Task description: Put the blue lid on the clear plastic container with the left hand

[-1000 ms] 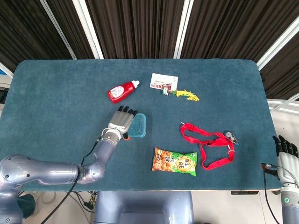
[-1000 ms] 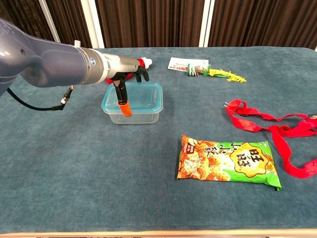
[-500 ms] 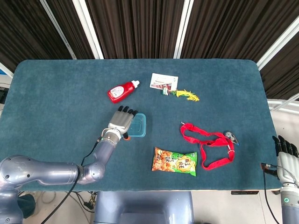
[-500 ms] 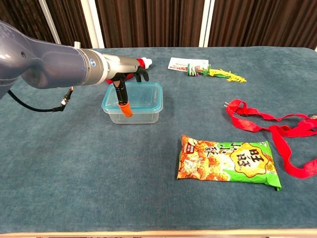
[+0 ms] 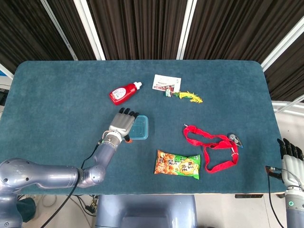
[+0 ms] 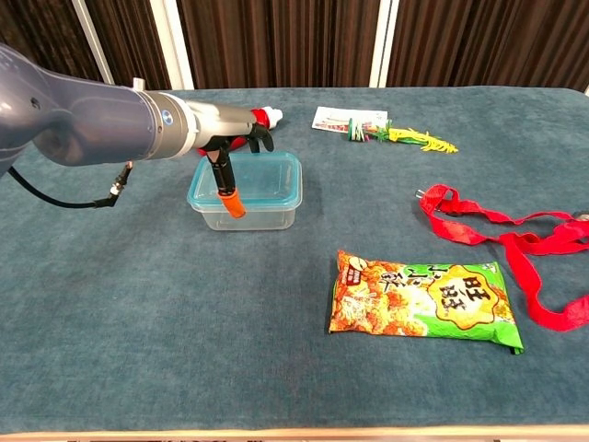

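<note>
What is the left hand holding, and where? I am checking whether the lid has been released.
Cannot be told: the left hand sits at the blue lid edge.

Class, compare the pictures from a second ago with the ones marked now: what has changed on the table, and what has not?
Very little. The left hand has drifted slightly leftward, away from the clear plastic container, with the blue lid already on top. Nothing was grasped or released. The right hand, red bottle, snack bag and red strap have not moved.
</note>
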Motion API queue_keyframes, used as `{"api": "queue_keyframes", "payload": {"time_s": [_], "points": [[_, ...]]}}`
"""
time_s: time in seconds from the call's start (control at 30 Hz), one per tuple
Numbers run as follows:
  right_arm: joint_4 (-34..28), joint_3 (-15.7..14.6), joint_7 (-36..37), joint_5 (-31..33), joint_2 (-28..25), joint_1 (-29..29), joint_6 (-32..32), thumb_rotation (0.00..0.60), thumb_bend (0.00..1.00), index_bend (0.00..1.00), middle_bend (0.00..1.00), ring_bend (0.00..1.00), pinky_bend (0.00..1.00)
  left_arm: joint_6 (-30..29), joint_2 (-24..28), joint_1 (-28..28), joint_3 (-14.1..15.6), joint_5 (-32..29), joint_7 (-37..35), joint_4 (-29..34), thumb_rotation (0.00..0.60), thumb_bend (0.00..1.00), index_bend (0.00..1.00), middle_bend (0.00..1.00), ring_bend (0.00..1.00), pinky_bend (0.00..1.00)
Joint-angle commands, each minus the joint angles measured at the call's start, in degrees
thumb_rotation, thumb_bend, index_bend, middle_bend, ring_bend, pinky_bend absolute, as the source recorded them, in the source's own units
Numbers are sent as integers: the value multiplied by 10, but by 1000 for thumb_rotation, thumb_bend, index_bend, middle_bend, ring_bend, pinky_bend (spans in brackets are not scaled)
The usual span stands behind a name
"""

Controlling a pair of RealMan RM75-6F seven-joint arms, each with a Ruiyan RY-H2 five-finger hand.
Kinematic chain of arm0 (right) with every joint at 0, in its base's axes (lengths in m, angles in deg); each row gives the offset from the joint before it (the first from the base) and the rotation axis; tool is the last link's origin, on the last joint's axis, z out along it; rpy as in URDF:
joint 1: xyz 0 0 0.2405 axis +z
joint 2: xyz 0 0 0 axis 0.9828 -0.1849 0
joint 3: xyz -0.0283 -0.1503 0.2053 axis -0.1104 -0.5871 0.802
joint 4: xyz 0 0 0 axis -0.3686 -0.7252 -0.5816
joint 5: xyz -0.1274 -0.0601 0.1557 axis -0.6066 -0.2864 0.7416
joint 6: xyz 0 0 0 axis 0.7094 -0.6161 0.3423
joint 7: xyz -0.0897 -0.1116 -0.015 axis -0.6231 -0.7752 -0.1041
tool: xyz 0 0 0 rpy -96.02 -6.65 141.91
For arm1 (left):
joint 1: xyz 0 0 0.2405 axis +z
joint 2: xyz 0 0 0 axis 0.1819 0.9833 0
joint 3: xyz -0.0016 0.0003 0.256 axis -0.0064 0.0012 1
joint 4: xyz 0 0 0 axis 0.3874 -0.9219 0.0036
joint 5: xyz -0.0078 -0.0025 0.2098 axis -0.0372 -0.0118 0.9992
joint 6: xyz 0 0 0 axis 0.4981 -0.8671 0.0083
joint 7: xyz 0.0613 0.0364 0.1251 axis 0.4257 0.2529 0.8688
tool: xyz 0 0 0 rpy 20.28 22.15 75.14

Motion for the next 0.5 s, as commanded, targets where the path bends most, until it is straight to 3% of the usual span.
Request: {"api": "queue_keyframes", "payload": {"time_s": [0.03,0.5], "points": [[0,0,-1,1,0,0,0,600,268,36,1,0,0,1,1,1,1,0,1,0,600,130,120,229,0,10],[-2,2,-4,6,1,-1,-1,600,268,36,1,0,0,2,6,3,2,9,3,5,600,88,99,131,0,5]]}}
